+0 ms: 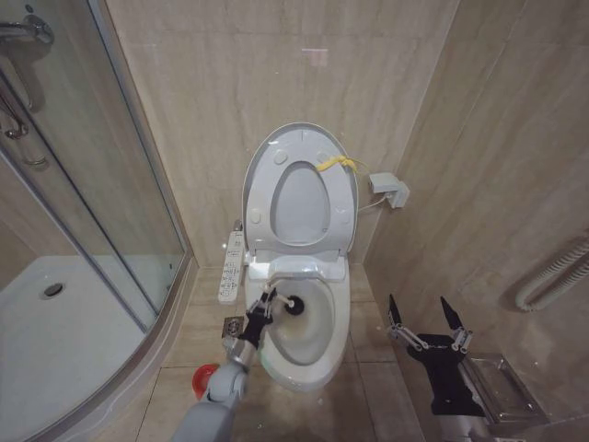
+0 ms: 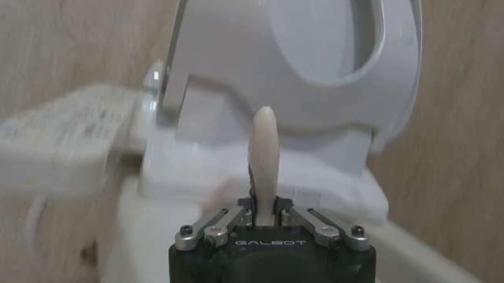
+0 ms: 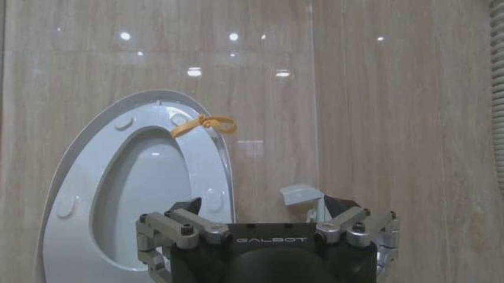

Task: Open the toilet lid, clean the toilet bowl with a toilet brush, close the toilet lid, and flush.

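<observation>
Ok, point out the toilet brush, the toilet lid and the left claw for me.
toilet brush (image 1: 296, 303): head view, on the dark bristle head inside the bowl.
toilet lid (image 1: 260, 158): head view, on the raised lid's left rim.
left claw (image 1: 264, 305): head view, between its fingertips, shut on the brush handle.

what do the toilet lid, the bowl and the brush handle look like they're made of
Toilet lid: likely glossy white plastic, thin moulded shell with bumper pads. Toilet bowl: probably glazed ceramic, thick smooth rounded rim. Toilet brush handle, clamped in the left end effector: pale, matte, plastic by the look, though I can't be sure.
</observation>
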Available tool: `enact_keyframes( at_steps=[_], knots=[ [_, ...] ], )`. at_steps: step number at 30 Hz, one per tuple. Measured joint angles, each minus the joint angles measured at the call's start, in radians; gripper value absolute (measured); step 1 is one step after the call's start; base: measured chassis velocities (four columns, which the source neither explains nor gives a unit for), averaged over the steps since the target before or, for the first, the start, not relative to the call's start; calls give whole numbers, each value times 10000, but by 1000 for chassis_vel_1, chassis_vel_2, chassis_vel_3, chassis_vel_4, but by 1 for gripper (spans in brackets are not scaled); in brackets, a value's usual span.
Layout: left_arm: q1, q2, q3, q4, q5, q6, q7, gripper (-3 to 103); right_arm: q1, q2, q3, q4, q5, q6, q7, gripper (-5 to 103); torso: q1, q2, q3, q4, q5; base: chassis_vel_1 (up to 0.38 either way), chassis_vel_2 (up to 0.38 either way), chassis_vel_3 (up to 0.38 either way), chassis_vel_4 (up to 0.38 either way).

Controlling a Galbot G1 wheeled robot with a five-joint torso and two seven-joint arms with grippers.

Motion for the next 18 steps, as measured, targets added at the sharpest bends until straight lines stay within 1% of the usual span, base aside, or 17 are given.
enact_keyframes(
  at_steps=[3, 5, 7, 8, 10, 12, 13, 15, 16, 18],
  knots=[
    [125, 89, -10, -217, -83, -44, 114, 15, 0, 0, 0, 0, 0, 0, 0, 100, 0, 0, 0, 2, 1, 0, 0, 0, 0],
    [162, 173, -10, -787, -272, -113, 202, 15, 0, 0, 0, 0, 0, 0, 0, 100, 0, 1, -1, -1, 1, 0, 0, 0, 0],
    [196, 304, 11, -1489, -539, -197, 411, 15, 0, 0, 0, 0, 0, 0, 1, 100, 0, 1, -1, -4, 2, 0, 0, 0, 0],
    [196, 304, 11, -1489, -539, -197, 411, 15, 0, 0, 0, 0, 0, 0, 1, 100, 0, 1, -1, -4, 2, 0, 0, 0, 0],
    [295, 423, 71, -1956, -661, -135, 478, 15, 0, 0, 0, 0, 0, 0, 0, 100, 0, 1, -2, -4, 3, 0, 0, 0, 0],
    [322, 450, 72, -1955, -581, -111, 485, 15, 0, 0, 0, 0, 0, 0, 0, 100, 0, 1, -2, -4, 2, 0, 0, 0, 0],
    [342, 456, 69, -1806, -380, -97, 494, 15, 0, 0, 0, 0, 0, 0, 0, 100, 0, 1, -2, -2, 2, 0, 0, 0, 0],
    [366, 477, 79, -1160, 284, -4, 449, 15, 0, 0, 0, 0, 0, 0, 0, 100, 0, 0, -2, -1, 1, 0, 0, 0, 0],
    [366, 477, 79, -1160, 284, -4, 449, 15, 0, 0, 0, 0, 0, 0, 0, 100, 0, 0, -2, -1, 1, 0, 0, 0, 0],
    [339, 522, 106, -588, 852, 25, 290, 15, 0, 0, 0, 0, 0, 0, 0, 100, 0, 0, -1, 0, -1, 0, 0, 0, 0]
  ],
)
